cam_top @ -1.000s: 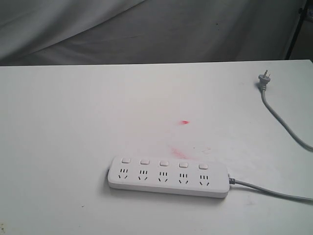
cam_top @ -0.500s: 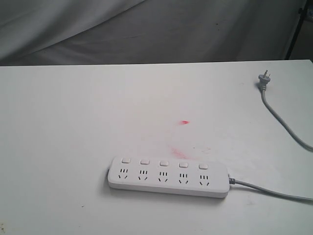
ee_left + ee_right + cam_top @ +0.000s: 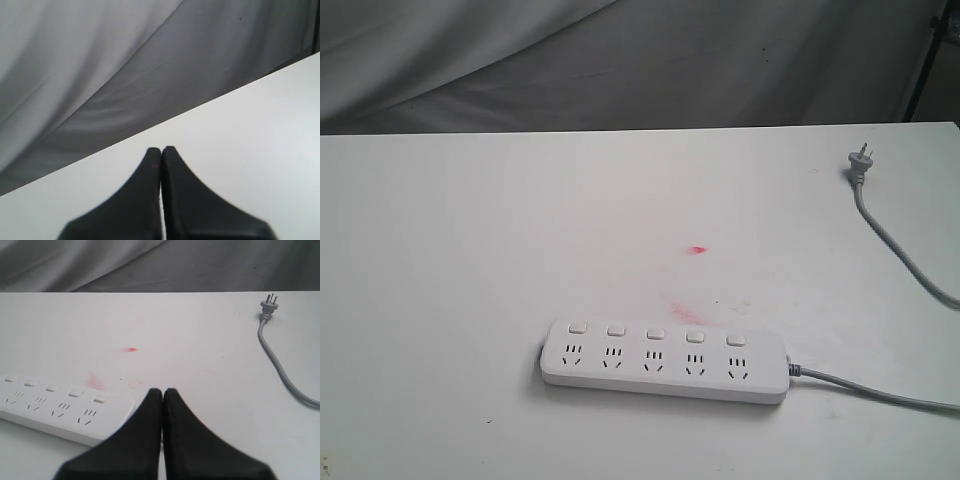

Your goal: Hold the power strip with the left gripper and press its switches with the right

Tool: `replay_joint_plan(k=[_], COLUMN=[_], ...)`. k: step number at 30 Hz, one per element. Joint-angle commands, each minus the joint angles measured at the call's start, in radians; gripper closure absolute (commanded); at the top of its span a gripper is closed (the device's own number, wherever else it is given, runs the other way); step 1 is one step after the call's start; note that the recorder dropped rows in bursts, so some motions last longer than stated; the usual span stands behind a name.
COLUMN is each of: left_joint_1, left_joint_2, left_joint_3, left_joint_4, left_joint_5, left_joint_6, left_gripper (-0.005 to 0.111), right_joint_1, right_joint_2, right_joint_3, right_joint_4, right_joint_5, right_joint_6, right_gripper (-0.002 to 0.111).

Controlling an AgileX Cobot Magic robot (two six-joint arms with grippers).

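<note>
Right wrist view: power strip (image 3: 55, 412) well away from our clenched, empty right gripper (image 3: 162, 391), long axis crosswise; left gripper (image 3: 161, 150) clenched too, probably farther off.

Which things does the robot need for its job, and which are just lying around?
For the job: power strip, its five switches, left tool, right tool, both shut.
Just lying about: grey plug, red smudges on the table, grey cloth behind.
</note>
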Motion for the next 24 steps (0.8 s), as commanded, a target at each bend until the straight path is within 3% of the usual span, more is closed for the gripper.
replay_joint_plan(k=[1,8,11,13,24], left_joint_1=[0.064,0.311,0.390,0.444,0.455], left_joint_2=[0.011,0.044,0.059,0.079,0.104], left_joint_3=[-0.003,0.024,0.054,0.095,0.305], left_joint_4=[-0.094,-0.283,-0.343,-0.392,-0.367], left_joint_5=[0.107,0.389,0.527,0.528,0.528], left_joint_6=[0.121,0.315,0.475,0.620,0.941], left_gripper=[0.106,0.106,0.106,0.106,0.106], right_joint_1=[0.005,0.005,0.005,0.005,0.005], right_joint_2=[-0.006,-0.006,-0.006,-0.006,-0.006], right_joint_3=[0.004,0.004,0.004,0.004,0.004], right_joint_4=[0.000,0.000,0.000,0.000,0.000], right_joint_5=[-0.005,-0.005,-0.005,-0.005,-0.005], right_joint_6=[-0.002,-0.002,-0.002,-0.002,-0.002], right_gripper=[0.108,0.108,0.108,0.108,0.108])
